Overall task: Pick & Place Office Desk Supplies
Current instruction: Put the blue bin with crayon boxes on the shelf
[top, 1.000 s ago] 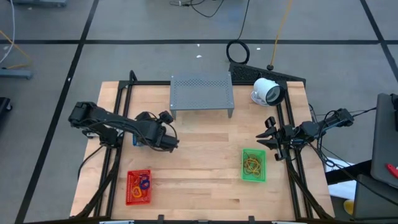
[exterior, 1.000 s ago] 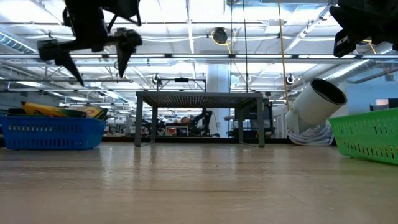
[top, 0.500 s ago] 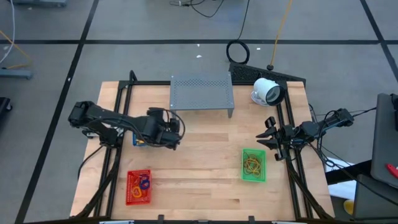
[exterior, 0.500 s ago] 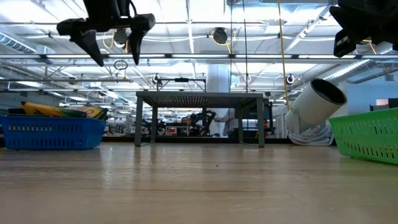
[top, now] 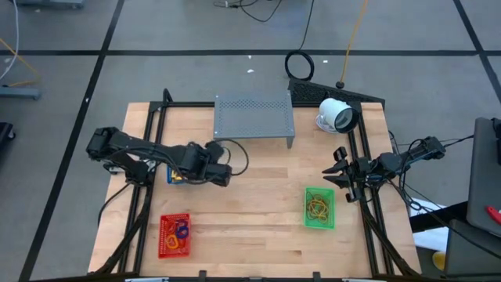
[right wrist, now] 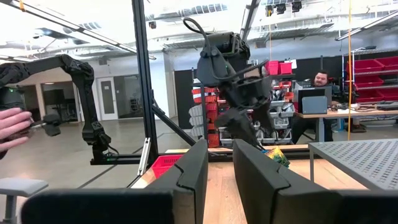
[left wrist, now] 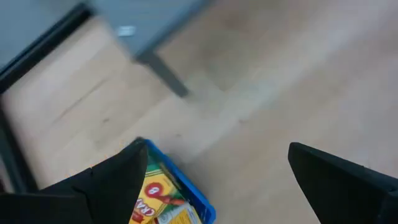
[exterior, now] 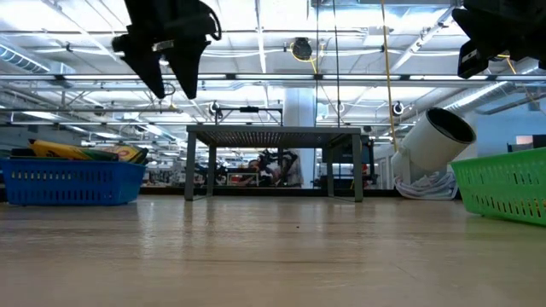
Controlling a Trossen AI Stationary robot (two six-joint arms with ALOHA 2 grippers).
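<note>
My left gripper (top: 221,174) hangs open above the table's left middle with nothing between its fingers; it points steeply down, just right of the blue basket (top: 172,178). That basket (exterior: 72,181) rests on the table and holds yellow crayon packs (left wrist: 163,198). The red basket (top: 174,235) near the front left holds rubber-band loops (top: 181,230). The green basket (top: 319,207) at the right holds tan loops. My right gripper (right wrist: 220,163) waits at the table's right edge, raised, with only a narrow gap between its fingers and nothing in it.
A grey perforated stand (top: 254,116) stands at the far middle, a white round device (top: 337,115) at the far right. Black frame rails (top: 141,157) run along both sides. Bare wood lies between the baskets. People show in the room beyond.
My left gripper has risen a little and gone toward the table's right edge, away from the blue basket. It has rolled about its own axis, so its fingers now show nearly edge-on in the low view. It stays open.
</note>
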